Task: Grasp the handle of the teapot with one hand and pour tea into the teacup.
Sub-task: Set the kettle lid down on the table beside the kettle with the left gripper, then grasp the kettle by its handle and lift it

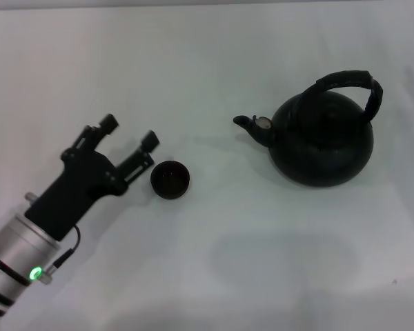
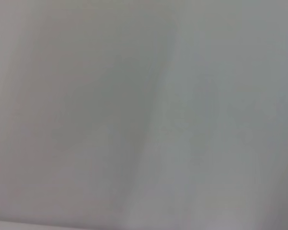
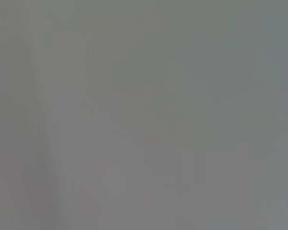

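The fingers (image 1: 150,140) of the left gripper (image 1: 130,132) stand spread apart with an empty gap between them, and they hold nothing. This gripper lies low over the white table (image 1: 214,62) on the left side, and it points toward the far right. The tip of its nearer finger is just beside the teacup (image 1: 170,180), at the cup's far left edge, but it is not possible to tell from the head view if they touch. The teacup is small, round and dark, it stands upright on the table, and it looks empty inside. The teapot (image 1: 322,141) stands well apart from the cup, on the right side and a little farther away. It is big, round and black, and it stands upright. Its short spout (image 1: 252,125) points to the left, toward the side of the cup. The handle (image 1: 355,81) makes an arch over the top of the pot, and no gripper is on it. The right gripper does not appear in the head view. Both wrist views show only a plain pale surface.
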